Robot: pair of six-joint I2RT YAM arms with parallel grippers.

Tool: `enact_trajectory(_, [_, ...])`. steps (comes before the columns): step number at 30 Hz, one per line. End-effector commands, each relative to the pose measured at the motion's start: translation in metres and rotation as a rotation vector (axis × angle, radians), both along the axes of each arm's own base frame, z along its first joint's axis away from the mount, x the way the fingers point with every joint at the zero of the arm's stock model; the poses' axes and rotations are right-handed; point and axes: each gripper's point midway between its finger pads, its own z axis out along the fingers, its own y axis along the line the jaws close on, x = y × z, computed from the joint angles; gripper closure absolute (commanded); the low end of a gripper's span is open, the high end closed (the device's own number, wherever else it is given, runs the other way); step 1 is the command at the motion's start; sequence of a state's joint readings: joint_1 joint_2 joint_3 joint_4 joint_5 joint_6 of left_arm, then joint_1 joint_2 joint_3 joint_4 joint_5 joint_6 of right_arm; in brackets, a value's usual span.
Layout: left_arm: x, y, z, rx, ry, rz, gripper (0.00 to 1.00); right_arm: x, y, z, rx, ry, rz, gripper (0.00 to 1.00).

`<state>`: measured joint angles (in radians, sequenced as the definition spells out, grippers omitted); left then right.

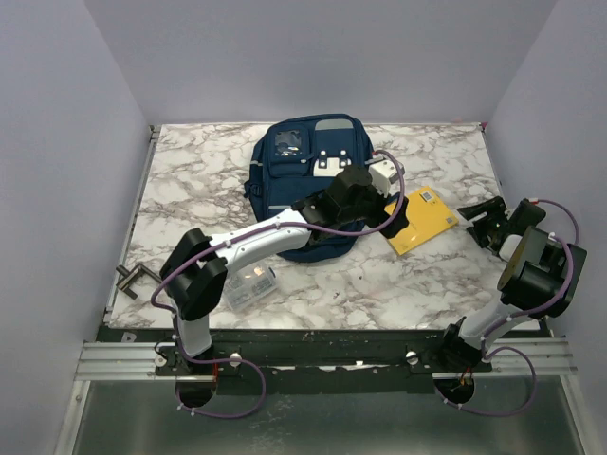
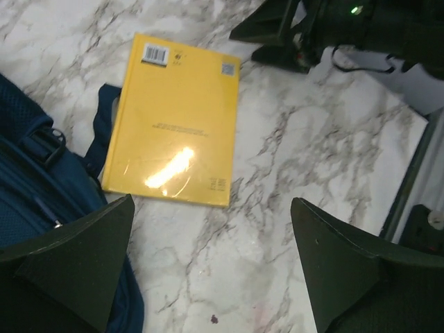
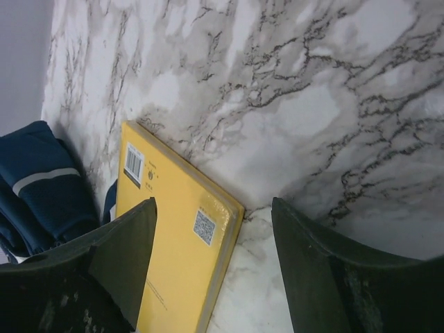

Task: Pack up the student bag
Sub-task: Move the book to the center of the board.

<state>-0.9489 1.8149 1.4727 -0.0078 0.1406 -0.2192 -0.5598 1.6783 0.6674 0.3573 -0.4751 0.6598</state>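
A clear plastic box [image 1: 251, 282] is seen on the table [image 1: 190, 180] at the left, unpacked. The student bag [image 1: 305, 185] is laid at mid-rear, under the left arm; its contents cannot be told. Just right of it, the left gripper [image 2: 215, 267] is held wide open and empty over a yellow book [image 2: 177, 121], also unpacked. The right gripper [image 3: 211, 270], parted and empty, is aimed at the book's corner.

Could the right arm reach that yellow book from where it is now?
Probably yes: the open right gripper faces the yellow book across bare marble table, though the left gripper hovers at its other side.
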Motion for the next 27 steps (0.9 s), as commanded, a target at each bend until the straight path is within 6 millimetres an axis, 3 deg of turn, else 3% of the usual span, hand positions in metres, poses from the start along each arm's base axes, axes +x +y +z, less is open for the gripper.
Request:
enact_trajectory(1, [0.019, 0.001, -0.033, 0.146, 0.005, 0.032, 0.04, 0.007, 0.007, -0.006, 0.016, -0.027, 0.073, 0.3])
enact_trajectory(8, [0.031, -0.015, -0.089, 0.328, 0.111, 0.016, 0.06, 0.007, 0.025, -0.006, 0.081, -0.086, 0.139, 0.4])
enact_trajectory(16, [0.032, -0.025, -0.121, 0.386, 0.172, -0.002, 0.04, 0.009, 0.029, -0.008, 0.103, -0.106, 0.154, 0.42])
enact_trajectory(20, [0.029, -0.023, -0.136, 0.413, 0.216, 0.006, 0.04, 0.011, 0.03, -0.002, 0.092, -0.134, 0.168, 0.42])
enact_trajectory(27, [0.007, -0.031, -0.168, 0.461, 0.395, -0.067, 0.03, 0.016, 0.039, 0.01, 0.119, -0.184, 0.213, 0.43])
